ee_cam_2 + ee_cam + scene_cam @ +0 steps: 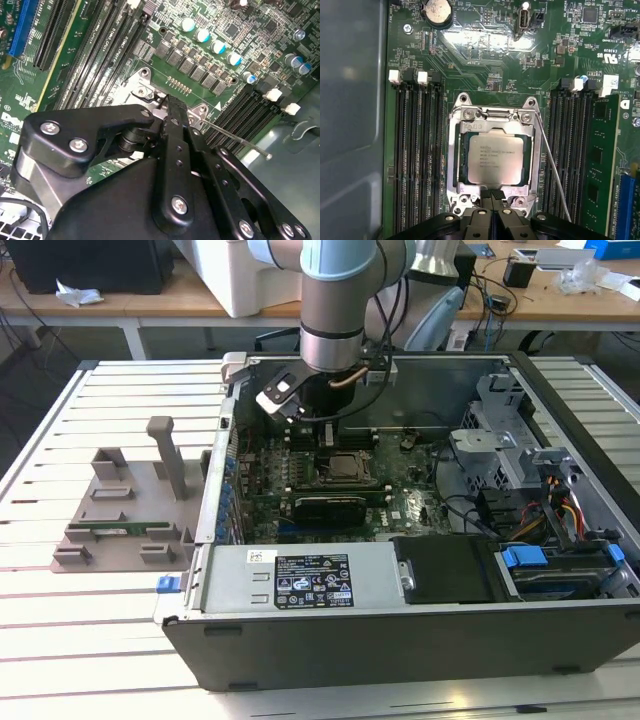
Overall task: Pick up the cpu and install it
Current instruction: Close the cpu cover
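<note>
The cpu (495, 160), a small square chip with a silver top plate, lies flat in the motherboard socket, framed by the metal load plate (454, 155). My gripper (492, 196) hovers at the socket's edge, just off one side of the chip. Its black fingertips (170, 111) are pressed together with nothing between them. In the exterior view the arm reaches down into the open computer case (420, 640), and the socket (345, 468) sits just in front of the wrist, toward the camera.
A thin wire lever (552, 165) stands beside the socket. Memory slots (417, 160) flank it on both sides. On the exterior view's left a grey-brown tray (120, 510) holds a green memory stick (115, 532). Power supply (300, 580) and drive cage (500, 440) crowd the case.
</note>
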Controlling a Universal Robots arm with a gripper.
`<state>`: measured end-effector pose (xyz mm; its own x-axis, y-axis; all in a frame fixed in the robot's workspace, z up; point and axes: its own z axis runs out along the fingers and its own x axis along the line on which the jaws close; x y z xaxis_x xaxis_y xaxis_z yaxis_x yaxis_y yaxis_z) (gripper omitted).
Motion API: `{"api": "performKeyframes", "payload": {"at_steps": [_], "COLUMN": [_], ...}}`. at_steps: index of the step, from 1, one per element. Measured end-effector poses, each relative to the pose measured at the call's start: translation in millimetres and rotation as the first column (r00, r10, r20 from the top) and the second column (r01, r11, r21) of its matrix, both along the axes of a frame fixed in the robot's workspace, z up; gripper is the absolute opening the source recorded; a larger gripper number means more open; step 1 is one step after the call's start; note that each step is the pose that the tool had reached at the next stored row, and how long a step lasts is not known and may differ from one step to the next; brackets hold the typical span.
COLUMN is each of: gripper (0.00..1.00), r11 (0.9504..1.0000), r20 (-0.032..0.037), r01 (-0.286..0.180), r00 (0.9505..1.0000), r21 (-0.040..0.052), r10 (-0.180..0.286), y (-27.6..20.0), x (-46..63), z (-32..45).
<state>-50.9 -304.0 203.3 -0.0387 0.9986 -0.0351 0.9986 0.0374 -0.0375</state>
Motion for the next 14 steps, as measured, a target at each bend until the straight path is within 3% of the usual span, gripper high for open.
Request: {"api": "performKeyframes", "payload": {"at_steps": [8, 14], "gripper": [0.11, 0.11], "r11": [1.0, 1.0], "r20": [0.0007, -0.0002], "r01": [-0.001, 0.0], "r00": [1.0, 1.0], "r21": [0.0004, 0.0001], "r10": [0.001, 0.0], "y": [0.1, 0.0], "x": [9.7, 20.3], "z": [3.0, 10.7]}}
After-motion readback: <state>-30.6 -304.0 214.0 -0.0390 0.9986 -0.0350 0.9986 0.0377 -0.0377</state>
